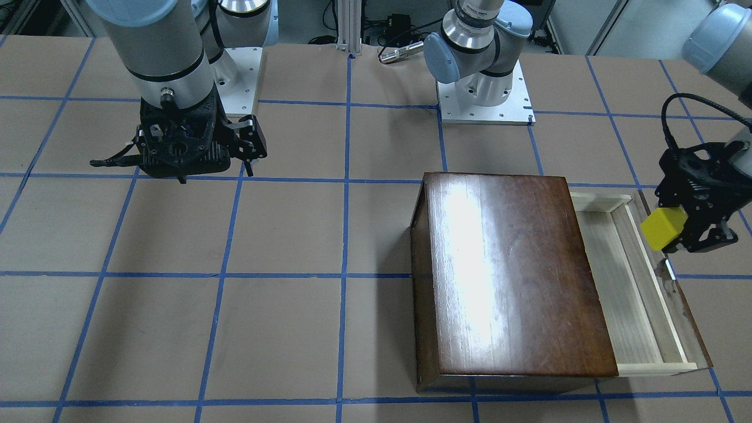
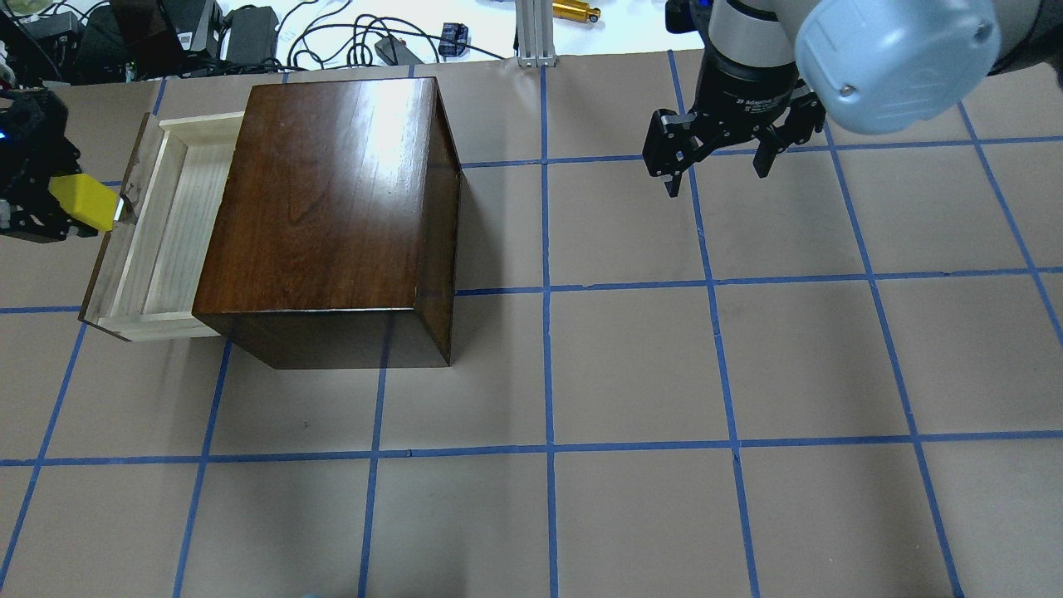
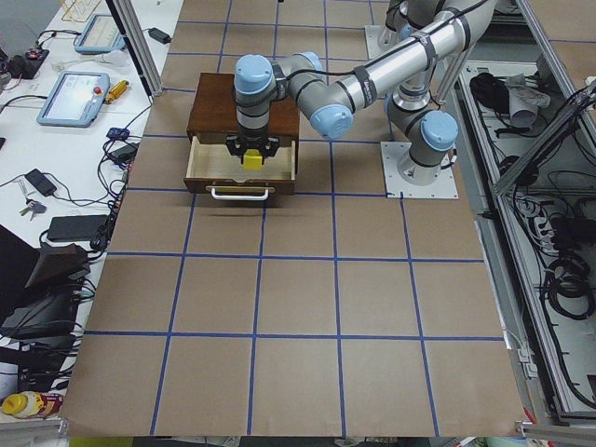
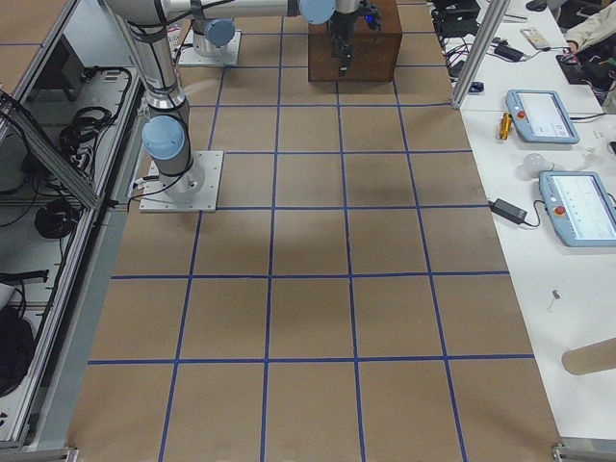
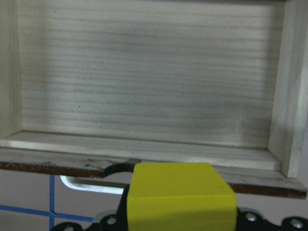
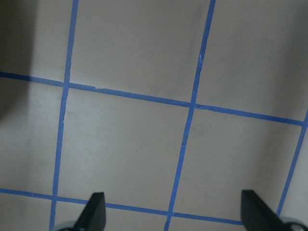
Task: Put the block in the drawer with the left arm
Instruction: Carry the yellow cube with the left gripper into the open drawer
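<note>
My left gripper [image 1: 692, 230] is shut on the yellow block [image 1: 664, 228] and holds it in the air over the drawer's dark front edge. The drawer [image 1: 614, 288] is pulled open from the dark-brown wooden box [image 1: 511, 276], and its pale floor is bare. In the overhead view the block [image 2: 83, 202] is at the drawer's [image 2: 178, 216] outer rim. In the left wrist view the block [image 5: 180, 197] is at the bottom, with the drawer floor [image 5: 144, 82] and metal pull [image 5: 86, 185] beyond it. My right gripper [image 2: 718, 162] is open and empty, far from the box.
The brown table top [image 2: 631, 374] carries a blue tape grid. The arm bases [image 1: 484, 100] stand at the robot's edge. Cables and controllers [image 2: 249, 33] lie beyond the table's far edge. The right wrist view shows only taped table [image 6: 144, 120].
</note>
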You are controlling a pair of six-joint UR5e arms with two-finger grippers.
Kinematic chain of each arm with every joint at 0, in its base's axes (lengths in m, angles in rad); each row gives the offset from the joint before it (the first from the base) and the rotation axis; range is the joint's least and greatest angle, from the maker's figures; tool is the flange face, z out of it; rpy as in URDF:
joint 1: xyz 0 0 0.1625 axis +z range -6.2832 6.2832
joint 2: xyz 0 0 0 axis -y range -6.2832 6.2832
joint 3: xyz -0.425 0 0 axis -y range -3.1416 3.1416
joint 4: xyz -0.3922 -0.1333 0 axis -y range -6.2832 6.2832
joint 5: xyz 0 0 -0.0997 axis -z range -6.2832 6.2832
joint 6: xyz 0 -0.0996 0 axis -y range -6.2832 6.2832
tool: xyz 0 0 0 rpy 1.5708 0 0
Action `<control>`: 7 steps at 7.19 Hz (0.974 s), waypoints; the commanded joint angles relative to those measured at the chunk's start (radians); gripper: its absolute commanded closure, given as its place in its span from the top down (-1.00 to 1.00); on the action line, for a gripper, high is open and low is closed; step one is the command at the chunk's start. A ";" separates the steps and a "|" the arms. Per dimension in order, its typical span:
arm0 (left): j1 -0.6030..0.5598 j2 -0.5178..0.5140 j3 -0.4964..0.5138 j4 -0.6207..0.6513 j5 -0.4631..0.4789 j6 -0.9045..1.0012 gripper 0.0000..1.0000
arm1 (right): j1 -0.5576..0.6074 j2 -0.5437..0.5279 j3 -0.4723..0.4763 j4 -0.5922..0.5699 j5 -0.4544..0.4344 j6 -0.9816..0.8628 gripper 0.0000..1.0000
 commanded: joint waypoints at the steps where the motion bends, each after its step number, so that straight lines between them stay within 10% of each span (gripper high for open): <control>1: -0.060 -0.049 -0.008 0.000 0.006 -0.012 -1.00 | 0.000 0.000 0.000 0.000 0.000 0.001 1.00; 6: -0.073 -0.104 -0.052 0.024 0.003 -0.015 -1.00 | 0.000 0.000 0.000 0.000 0.000 0.001 1.00; 7: -0.073 -0.104 -0.052 0.041 0.002 -0.013 -0.33 | 0.000 0.000 0.000 0.000 0.001 0.002 1.00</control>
